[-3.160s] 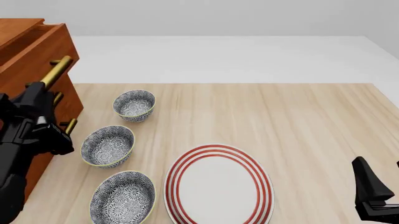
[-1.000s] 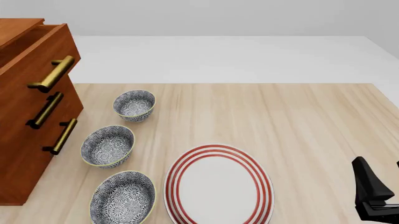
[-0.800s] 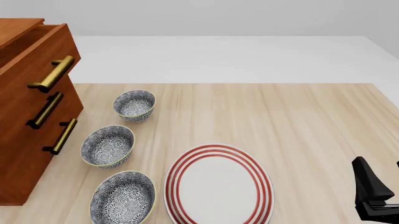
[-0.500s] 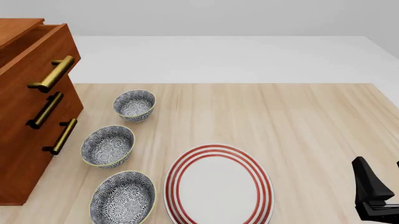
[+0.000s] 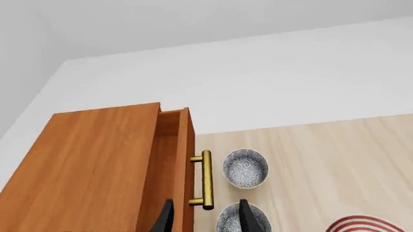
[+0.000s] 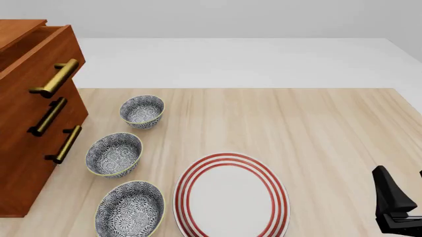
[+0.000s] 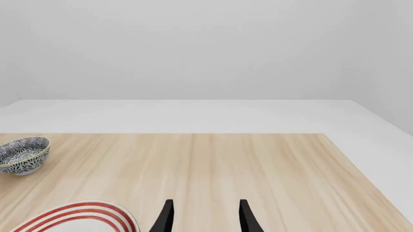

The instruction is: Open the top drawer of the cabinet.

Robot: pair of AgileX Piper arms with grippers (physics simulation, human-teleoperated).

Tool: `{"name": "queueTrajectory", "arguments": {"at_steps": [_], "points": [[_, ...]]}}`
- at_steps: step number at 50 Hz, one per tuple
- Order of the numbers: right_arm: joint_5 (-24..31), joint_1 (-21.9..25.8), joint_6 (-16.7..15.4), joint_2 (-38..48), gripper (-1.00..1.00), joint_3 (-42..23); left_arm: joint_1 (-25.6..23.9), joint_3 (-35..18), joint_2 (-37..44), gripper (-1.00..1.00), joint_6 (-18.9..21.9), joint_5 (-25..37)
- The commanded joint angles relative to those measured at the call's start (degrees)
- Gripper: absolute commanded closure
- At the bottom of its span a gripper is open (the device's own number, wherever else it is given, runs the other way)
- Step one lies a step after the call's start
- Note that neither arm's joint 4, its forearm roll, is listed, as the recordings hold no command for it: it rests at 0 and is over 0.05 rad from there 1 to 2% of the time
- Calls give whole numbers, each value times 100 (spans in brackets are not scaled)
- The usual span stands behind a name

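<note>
My right end effector (image 6: 396, 210) is parked low at the near right corner of the worktop (image 6: 316, 128). Way off to its left the cabinet (image 6: 26, 148) has its top drawer (image 6: 39, 54) pulled out a bit, and three patterned bowls (image 6: 114, 154) plus a red-striped plate (image 6: 231, 197) sit between.

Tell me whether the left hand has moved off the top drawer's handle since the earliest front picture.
Yes. It was at the cabinet front there; now it is gone from the front view, backed away from the top drawer.
</note>
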Motion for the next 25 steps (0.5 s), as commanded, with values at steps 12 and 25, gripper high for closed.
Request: {"name": "queueTrajectory", "arguments": {"at_steps": [12,25], "points": [[0,1,0,0,-100,0,-3,-40,443,-100,-626,108],[0,0,1,1,-100,0,150,-131,912,-100,-907,15]]}}
